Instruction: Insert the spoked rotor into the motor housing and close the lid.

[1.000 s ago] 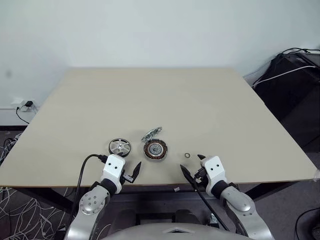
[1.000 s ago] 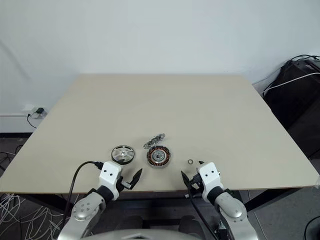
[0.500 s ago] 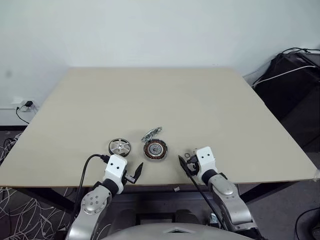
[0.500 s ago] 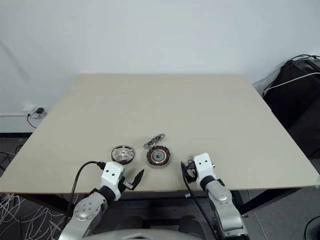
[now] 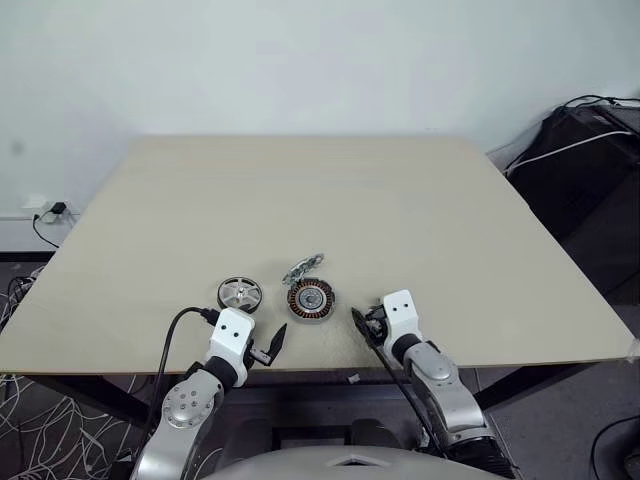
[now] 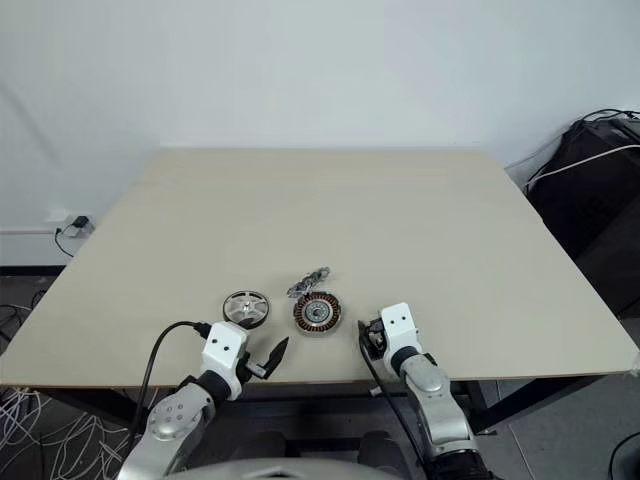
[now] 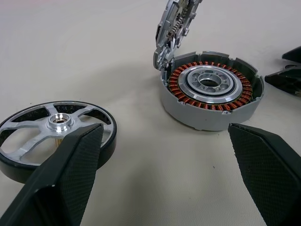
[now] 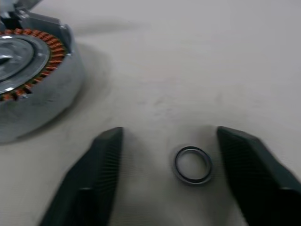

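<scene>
Table: a wide beige table against a pale wall; the parts sit in a short row near its near edge.
Motor housing: a round grey shell with a ring of copper windings and a silver centre, at the middle of the row. Its hinged lid stands tipped up at the far side, so the housing is open and holds no rotor.
Spoked rotor: a silver wheel-like disc lying flat on the table, just left of the housing and apart from it.
Left gripper: hovers at the near edge, near the rotor and between it and the housing; jaws spread wide, holding nothing.
Right gripper: low over the table, right of the housing; jaws apart, one on each side of the small ring, not yet touching it as far as I can tell.
Small metal ring: a thin loose ring flat on the table, just right of the housing.
Progress: nothing of the task looks done. The rotor is still to be lifted and seated in the housing, then the lid swung shut.
Change: since a second ago the right gripper has come forward and left from the near edge to straddle the ring, its jaws narrower. The left gripper, rotor, housing and ring have stayed put.
</scene>
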